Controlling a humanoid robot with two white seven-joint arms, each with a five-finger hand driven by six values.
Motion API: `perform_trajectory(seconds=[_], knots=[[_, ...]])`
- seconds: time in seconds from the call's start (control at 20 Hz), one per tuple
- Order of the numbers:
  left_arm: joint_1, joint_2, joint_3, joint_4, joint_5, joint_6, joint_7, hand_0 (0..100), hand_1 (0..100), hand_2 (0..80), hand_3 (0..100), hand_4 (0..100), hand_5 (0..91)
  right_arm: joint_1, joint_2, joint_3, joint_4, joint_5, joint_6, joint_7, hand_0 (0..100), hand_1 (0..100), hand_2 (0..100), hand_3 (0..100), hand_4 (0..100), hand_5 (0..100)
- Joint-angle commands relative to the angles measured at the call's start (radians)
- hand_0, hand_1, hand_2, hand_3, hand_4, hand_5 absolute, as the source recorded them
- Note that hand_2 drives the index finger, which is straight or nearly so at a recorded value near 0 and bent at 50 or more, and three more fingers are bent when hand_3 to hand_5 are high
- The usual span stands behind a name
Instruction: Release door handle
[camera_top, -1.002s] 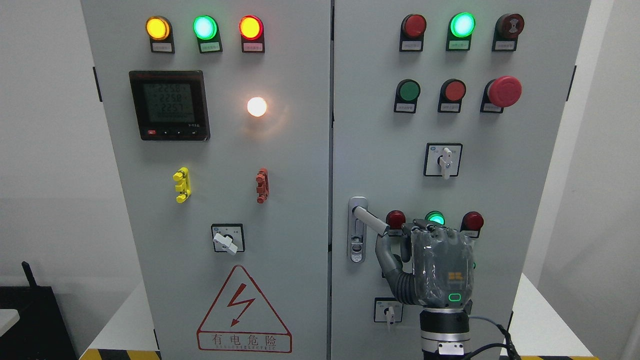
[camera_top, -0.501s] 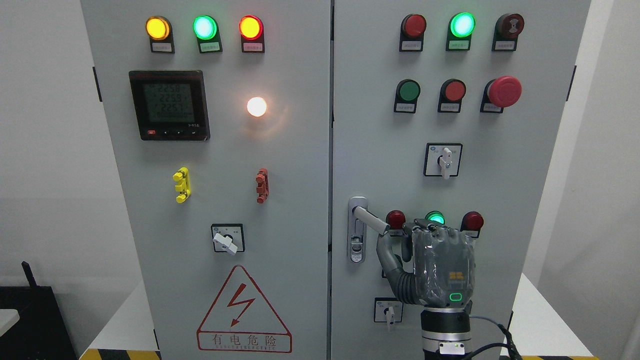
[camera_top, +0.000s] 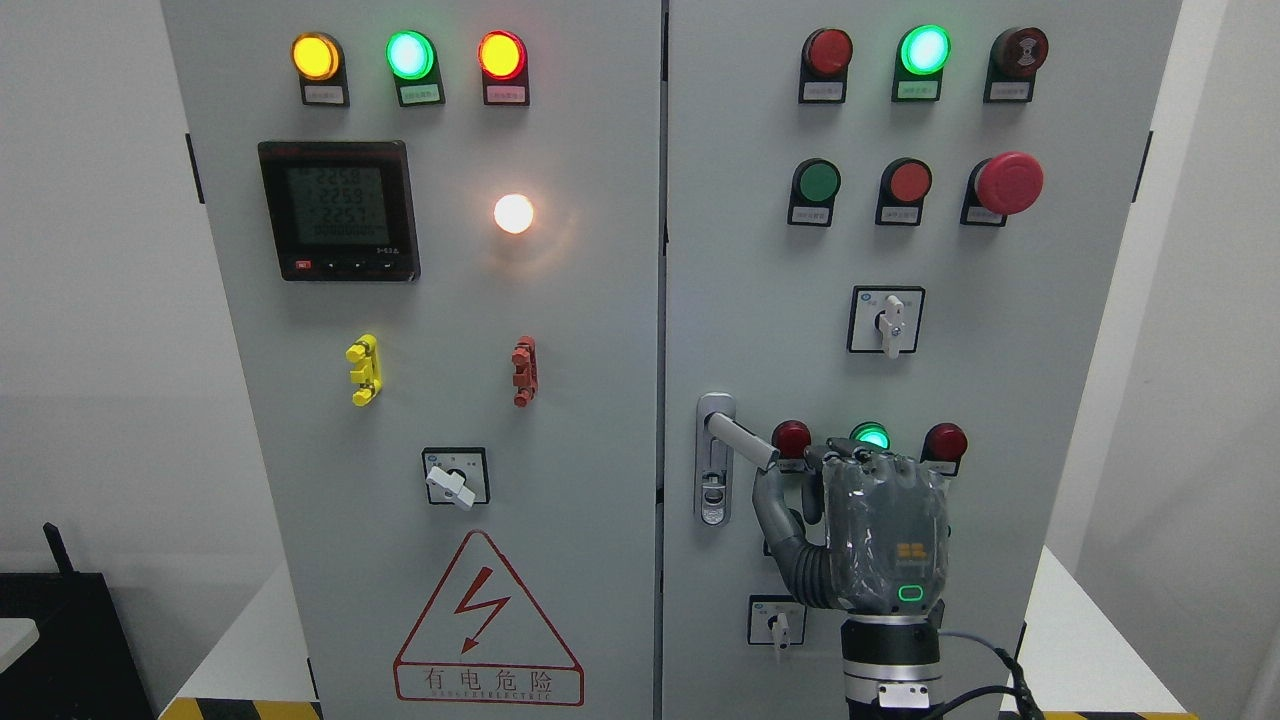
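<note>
Seen from behind: right hand (camera_top: 880, 530), grey, wrapped in clear film, raised in front of the right-hand door of the grey metal electrical cabinet (camera_top: 760, 250). Just up and to the left of the thumb: silver lever door handle (camera_top: 738, 438), swung out from its chrome backplate and slanting down toward the hand. Nothing held; fingers (camera_top: 850, 458) bent forward at the knuckles toward the door, their tips hidden behind the palm, thumb (camera_top: 775, 510) standing apart below the lever's free end. Whether thumb and lever touch, or a sliver of gap lies between: cannot tell from this angle.

Judged from that: grasp itself apparently already let go, lever no longer enclosed. Left to do, probably: drawing the hand clear, down and away from the door. Lever not lying back in its plate. Above the knuckles: row of red, green and red round indicator lamps (camera_top: 870, 437), partly covered. No left arm visible.
</note>
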Motion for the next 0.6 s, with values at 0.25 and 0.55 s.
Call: perform_trajectory(seconds=[0.25, 0.55], knots=[[-0.031, 0.000, -0.011, -0.008, 0.000, 0.001, 0.000, 12, 39, 0.0, 0, 0, 0.0, -0.003, 0.001, -0.001, -0.001, -0.025, -0.001, 0.002, 58, 61, 100, 100, 100, 100], [-0.031, 0.000, -0.011, -0.009, 0.000, 0.001, 0.000, 12, 39, 0.0, 0, 0, 0.0, -0.005, 0.000, -0.001, -0.001, -0.026, -0.001, 0.004, 59, 60, 100, 100, 100, 100]])
